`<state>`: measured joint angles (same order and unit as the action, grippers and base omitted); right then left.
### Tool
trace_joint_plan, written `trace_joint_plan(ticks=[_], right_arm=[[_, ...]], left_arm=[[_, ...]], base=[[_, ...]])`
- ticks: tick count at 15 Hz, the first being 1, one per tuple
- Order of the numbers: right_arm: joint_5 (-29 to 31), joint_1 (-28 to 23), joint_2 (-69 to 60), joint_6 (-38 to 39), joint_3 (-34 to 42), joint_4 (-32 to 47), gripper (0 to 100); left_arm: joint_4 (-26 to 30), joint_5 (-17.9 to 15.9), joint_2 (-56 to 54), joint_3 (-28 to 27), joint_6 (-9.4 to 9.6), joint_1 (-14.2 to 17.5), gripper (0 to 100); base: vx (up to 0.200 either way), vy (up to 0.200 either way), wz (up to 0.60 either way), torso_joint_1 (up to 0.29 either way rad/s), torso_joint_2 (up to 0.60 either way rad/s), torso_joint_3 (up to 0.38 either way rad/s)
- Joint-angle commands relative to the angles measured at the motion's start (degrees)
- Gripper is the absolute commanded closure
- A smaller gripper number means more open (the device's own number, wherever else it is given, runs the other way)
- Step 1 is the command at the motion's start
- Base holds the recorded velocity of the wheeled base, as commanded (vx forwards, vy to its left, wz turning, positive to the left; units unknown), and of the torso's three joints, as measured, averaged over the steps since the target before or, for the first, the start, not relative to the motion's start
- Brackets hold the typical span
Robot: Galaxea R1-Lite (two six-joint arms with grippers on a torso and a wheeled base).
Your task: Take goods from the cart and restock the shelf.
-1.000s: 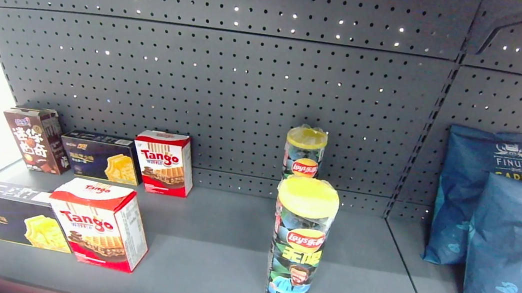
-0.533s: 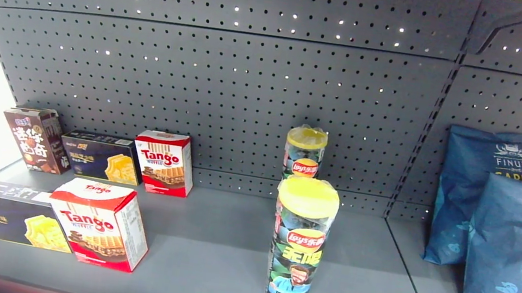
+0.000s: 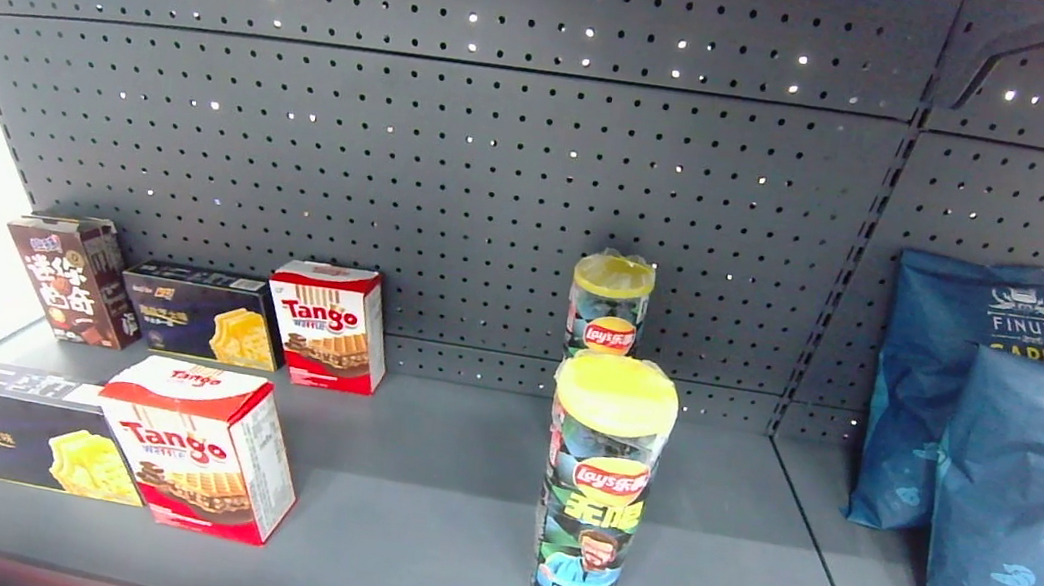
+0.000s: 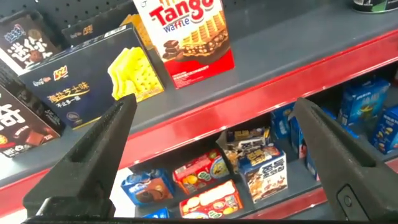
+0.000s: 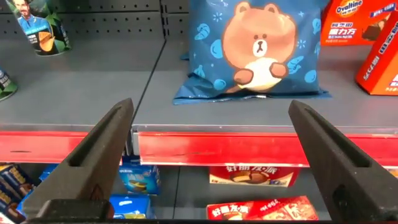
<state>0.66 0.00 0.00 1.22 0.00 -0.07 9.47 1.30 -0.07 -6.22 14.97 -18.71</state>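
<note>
Fetching step, I judge: my left gripper (image 4: pixel 211 106) and right gripper (image 5: pixel 210 104) gape wide, empty, facing the shelf (image 3: pixel 411 521); next calls for picking goods from the cart.

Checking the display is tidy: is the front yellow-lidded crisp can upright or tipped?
Upright. The front yellow-lidded crisp can stands on its base on the grey metal shelf, lid on top.

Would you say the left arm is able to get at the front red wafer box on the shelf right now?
Probably yes: the left gripper is open facing the shelf, the red wafer box stands near its front edge, and nothing lies between them. A dark box sits close beside it.
</note>
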Motion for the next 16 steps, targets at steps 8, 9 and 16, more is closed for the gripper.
trace_joint_plan(ticks=[8,9,16], right_arm=[[0.0,0.0,0.0,0.0,0.0,0.0,0],[0.0,0.0,0.0,0.0,0.0,0.0,0],[0.0,0.0,0.0,0.0,0.0,0.0,0]], left_arm=[[-0.1,-13.1,0.1,0.6,-10.66,-7.3,0],[-0.4,-13.1,0.1,0.6,-12.77,-9.8,0],[-9.2,-0.4,3.6,3.9,-13.48,-0.9,0]], base=[[0.000,0.000,0.00,0.000,0.00,0.000],[0.000,0.000,0.00,0.000,0.00,0.000],[0.000,0.000,0.00,0.000,0.00,0.000]])
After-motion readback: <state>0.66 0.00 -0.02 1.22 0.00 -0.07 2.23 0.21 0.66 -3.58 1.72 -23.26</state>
